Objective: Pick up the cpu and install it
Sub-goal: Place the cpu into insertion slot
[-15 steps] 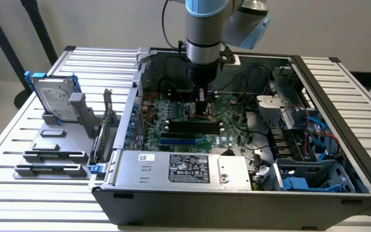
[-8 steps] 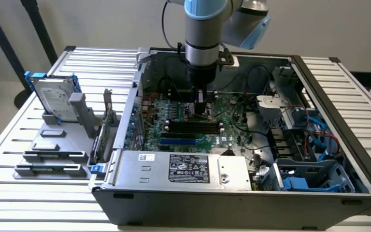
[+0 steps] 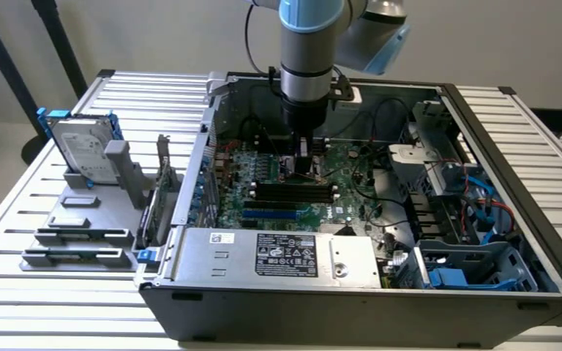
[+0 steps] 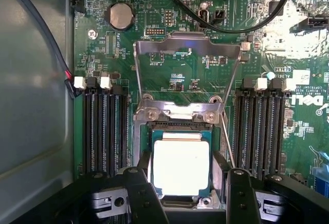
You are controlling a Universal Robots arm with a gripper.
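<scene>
The cpu (image 4: 181, 166), a small square chip with a silvery top and a thin dark rim, lies flat in the socket of the green motherboard (image 4: 267, 54). The socket's metal load plate (image 4: 187, 70) is swung up and away from the chip. My gripper (image 4: 186, 175) is open. Its two black fingers (image 4: 139, 196) stand one on each side of the cpu, with a narrow gap to the chip on both sides. In the exterior view my gripper (image 3: 306, 167) reaches straight down into the open computer case (image 3: 359, 300), just over the board.
Black memory slots (image 4: 105, 129) flank the socket on both sides. Black cables (image 4: 226, 26) arc across the board beyond the load plate. A grey power supply (image 3: 281, 256) sits at the case front. Outside the case, at the exterior view's left, a hard drive (image 3: 81, 150) stands on a grey holder (image 3: 76, 234).
</scene>
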